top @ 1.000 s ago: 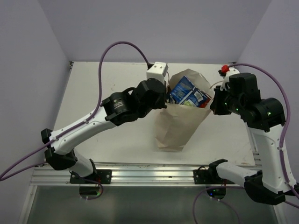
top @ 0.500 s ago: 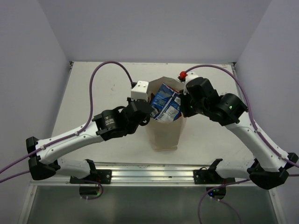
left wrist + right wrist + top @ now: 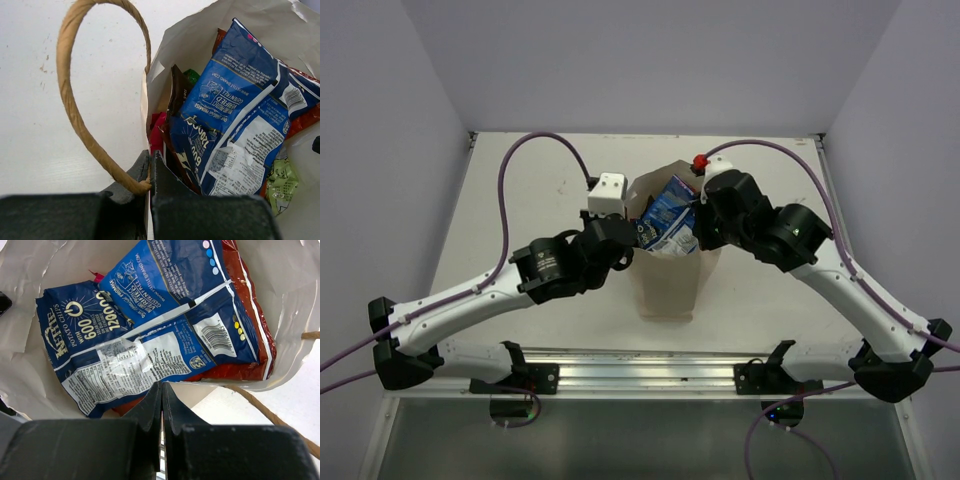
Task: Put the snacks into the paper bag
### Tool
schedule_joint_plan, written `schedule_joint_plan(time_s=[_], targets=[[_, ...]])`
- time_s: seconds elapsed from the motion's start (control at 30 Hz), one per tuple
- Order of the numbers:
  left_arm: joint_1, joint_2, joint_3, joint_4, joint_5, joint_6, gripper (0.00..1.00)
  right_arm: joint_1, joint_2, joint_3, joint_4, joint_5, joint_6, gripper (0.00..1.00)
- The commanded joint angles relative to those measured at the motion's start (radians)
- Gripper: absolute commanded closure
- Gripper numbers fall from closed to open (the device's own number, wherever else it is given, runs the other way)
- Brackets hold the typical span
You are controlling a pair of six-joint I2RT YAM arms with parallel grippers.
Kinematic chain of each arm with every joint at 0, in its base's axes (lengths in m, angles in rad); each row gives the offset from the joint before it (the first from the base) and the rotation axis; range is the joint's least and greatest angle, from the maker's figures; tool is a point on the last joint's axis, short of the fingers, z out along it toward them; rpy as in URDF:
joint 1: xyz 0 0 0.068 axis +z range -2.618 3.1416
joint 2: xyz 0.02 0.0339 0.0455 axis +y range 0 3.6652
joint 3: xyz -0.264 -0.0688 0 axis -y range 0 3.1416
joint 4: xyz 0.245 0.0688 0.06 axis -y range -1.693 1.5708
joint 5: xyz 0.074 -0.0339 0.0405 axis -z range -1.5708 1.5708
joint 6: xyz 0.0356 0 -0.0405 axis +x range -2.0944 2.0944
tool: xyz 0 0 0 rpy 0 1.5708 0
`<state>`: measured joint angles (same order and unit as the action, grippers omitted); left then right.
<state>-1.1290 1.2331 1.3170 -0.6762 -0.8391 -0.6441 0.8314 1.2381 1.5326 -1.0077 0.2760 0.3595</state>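
The tan paper bag (image 3: pixel 670 285) stands upright mid-table with snacks inside it, below its rim. A blue chip packet (image 3: pixel 670 222) lies on top (image 3: pixel 230 120) (image 3: pixel 140 340), over a red packet (image 3: pixel 242 365). Beside them I see a brown packet (image 3: pixel 177 92), a magenta one (image 3: pixel 157 134) and a small pale green one (image 3: pixel 282 181). My left gripper (image 3: pixel 636 236) (image 3: pixel 150 167) is shut on the bag's left rim at the base of a loop handle (image 3: pixel 70 95). My right gripper (image 3: pixel 701 228) (image 3: pixel 161 392) is shut on the right rim.
The white table (image 3: pixel 520 190) ends at a metal rail (image 3: pixel 620 375) along the near edge. Lilac walls close in the back and both sides. Purple cables (image 3: pixel 520 160) arch over both arms. The bag's other handle (image 3: pixel 267 415) hangs outside the right rim.
Both grippers have come closer together and shifted left with the bag. The bag's mouth is now squeezed narrower and the bag stands further left than a second ago.
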Motion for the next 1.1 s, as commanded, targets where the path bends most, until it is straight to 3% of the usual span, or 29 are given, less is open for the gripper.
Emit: schedule_joint_plan(time_s=[0.0,0.03,0.07,0.1,0.17,0.2,0.37,0.53,0.63,0.73,0.83,1.07], targets=[[0.005,-0.003,0.042,0.052,-0.069,-0.026,1.00,0.008,0.006,0.014,0.018,0.043,0.018,1.00],[0.005,-0.006,0.044,0.055,-0.065,-0.022,0.91,0.009,0.004,0.021,0.012,0.054,0.018,1.00],[0.005,-0.006,0.047,0.081,-0.057,0.000,0.74,0.009,0.003,0.037,-0.008,0.063,0.019,1.00],[0.005,-0.009,0.053,0.098,-0.052,0.017,0.31,0.009,0.003,0.052,-0.021,0.074,0.016,0.91],[0.005,-0.011,0.065,0.136,-0.045,0.050,0.04,0.011,0.009,0.109,-0.070,0.101,0.010,0.74],[0.005,-0.007,0.085,0.144,-0.041,0.063,0.00,0.009,0.012,0.156,-0.092,0.115,0.009,0.56],[0.000,0.011,0.185,0.118,-0.028,0.083,0.00,0.011,0.006,0.285,-0.259,0.233,0.041,0.28],[0.000,-0.046,0.347,0.038,-0.133,0.110,0.00,0.009,-0.051,0.350,-0.415,0.428,0.102,0.22],[0.104,-0.136,0.325,0.027,-0.082,0.201,0.00,0.009,-0.112,0.313,-0.478,0.564,0.148,0.19],[0.363,-0.208,0.268,0.000,0.052,0.305,0.00,0.008,-0.160,0.291,-0.555,0.679,0.222,0.16],[0.506,-0.228,0.252,-0.058,0.116,0.331,0.00,0.009,-0.189,0.270,-0.583,0.716,0.243,0.10],[0.592,-0.253,0.174,-0.039,0.199,0.345,0.00,0.009,-0.238,0.232,-0.583,0.762,0.271,0.09]])
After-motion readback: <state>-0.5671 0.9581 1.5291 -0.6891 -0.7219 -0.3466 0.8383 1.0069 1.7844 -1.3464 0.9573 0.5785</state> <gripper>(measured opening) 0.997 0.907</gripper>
